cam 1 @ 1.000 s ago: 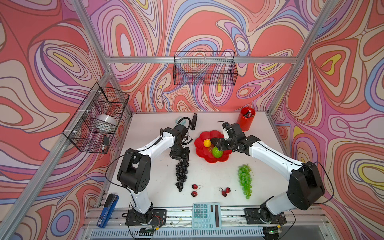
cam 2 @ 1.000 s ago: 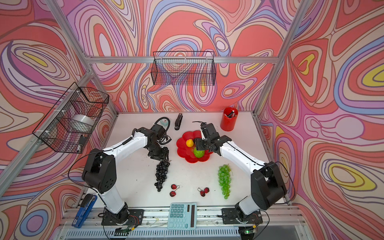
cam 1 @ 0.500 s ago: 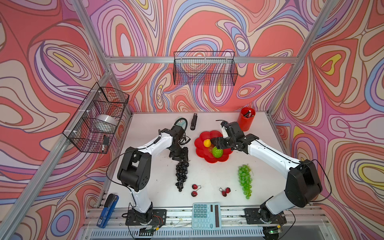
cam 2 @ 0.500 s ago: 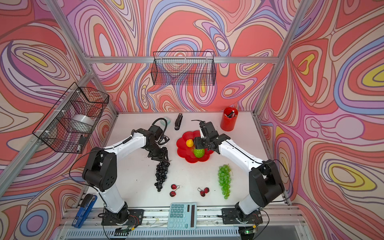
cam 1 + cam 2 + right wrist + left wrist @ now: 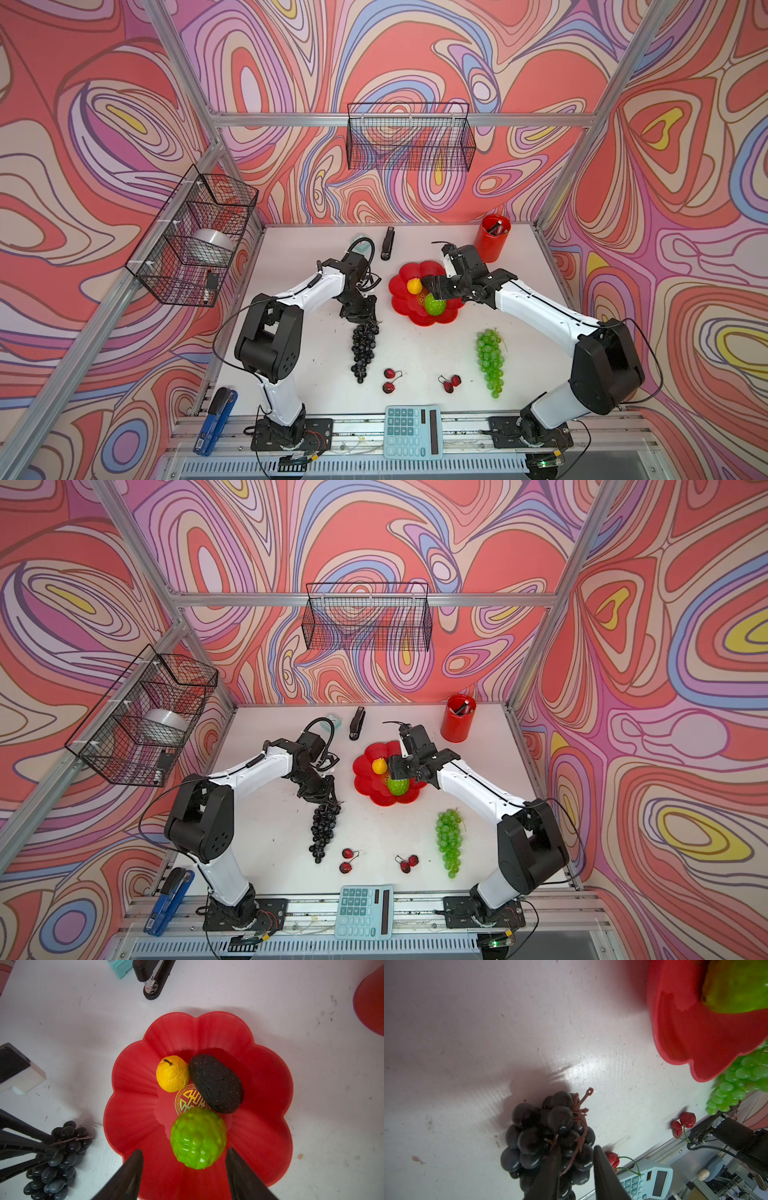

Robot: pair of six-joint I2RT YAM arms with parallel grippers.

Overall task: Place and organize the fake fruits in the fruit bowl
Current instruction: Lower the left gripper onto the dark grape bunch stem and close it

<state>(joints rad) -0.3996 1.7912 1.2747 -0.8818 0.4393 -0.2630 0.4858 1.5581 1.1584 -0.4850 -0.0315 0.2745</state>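
Note:
The red scalloped fruit bowl (image 5: 401, 305) (image 5: 135, 1068) holds a yellow-orange ball (image 5: 172, 1074), a dark avocado (image 5: 216, 1084) and a bumpy lime-green fruit (image 5: 198, 1138). My right gripper (image 5: 184, 1151) hovers open over the bowl, its fingers either side of the green fruit and clear of it. The dark purple grape bunch (image 5: 363, 349) (image 5: 542, 1132) lies on the table left of the bowl. My left gripper (image 5: 576, 1150) (image 5: 365, 320) is part closed around its stem end. The green grape bunch (image 5: 491, 361) and two cherry pairs (image 5: 389, 380) (image 5: 451, 382) lie nearer the front.
A teal calculator (image 5: 412, 432) sits at the front edge. At the back stand a red pen cup (image 5: 493, 237), a black stapler (image 5: 387, 244) and a small teal box (image 5: 359, 245). Wire baskets (image 5: 409, 137) hang on the back and left walls.
My left gripper's jaws have narrowed around the top of the dark grape bunch. The right gripper has stayed open over the bowl, shifting only slightly.

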